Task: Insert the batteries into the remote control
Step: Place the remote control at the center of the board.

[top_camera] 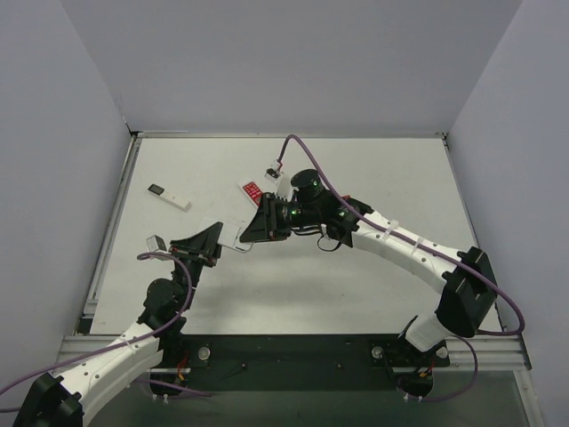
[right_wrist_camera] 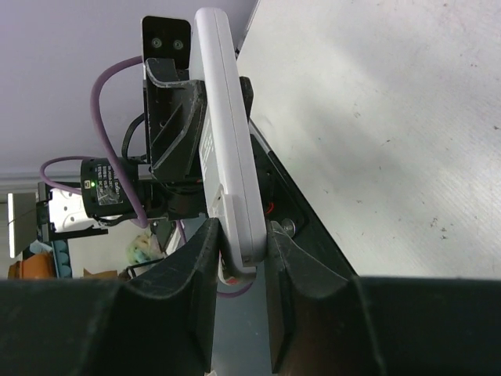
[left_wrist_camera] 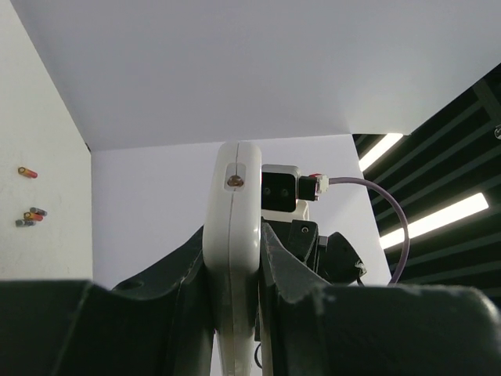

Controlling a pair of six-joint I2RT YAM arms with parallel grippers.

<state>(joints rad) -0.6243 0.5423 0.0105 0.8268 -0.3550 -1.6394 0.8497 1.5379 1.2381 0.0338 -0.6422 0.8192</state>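
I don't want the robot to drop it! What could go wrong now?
The remote control is held by both the left gripper and the right gripper. If they pull differently, it might twist loose and fall. The right fingers hold only its end, so that grip could slip.

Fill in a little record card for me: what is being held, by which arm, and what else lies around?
held thing: white remote control, edge-on between both arms
left fingers: shut on the remote control
right fingers: shut on it from the opposite side
lying aside: slim white remote, red-faced remote
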